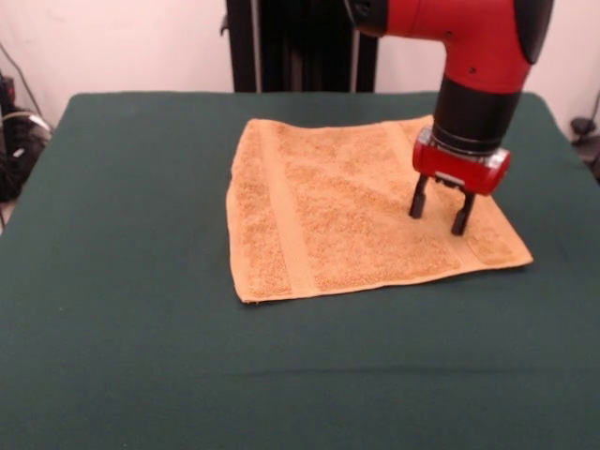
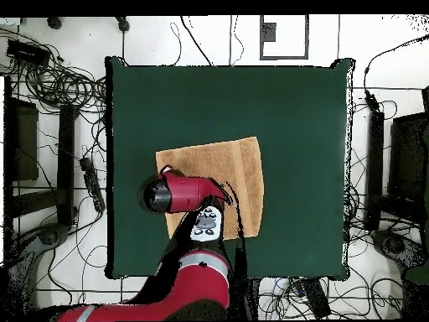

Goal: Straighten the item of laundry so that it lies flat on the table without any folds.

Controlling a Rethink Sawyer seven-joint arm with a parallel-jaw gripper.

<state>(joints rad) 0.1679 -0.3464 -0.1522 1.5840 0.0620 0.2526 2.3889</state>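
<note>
Washcloth spread on the green worktop — claw above its edge.
The orange-tan washcloth lies flat on the worktop, woven bands showing; the claw hangs over one side — fingers apart, gripping nothing.

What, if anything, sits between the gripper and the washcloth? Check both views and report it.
Nothing visible does. In the front view the gripper hangs with its fingers apart directly above the right part of the washcloth, which lies spread on the table. Only the arm covers part of the cloth from overhead.
</note>
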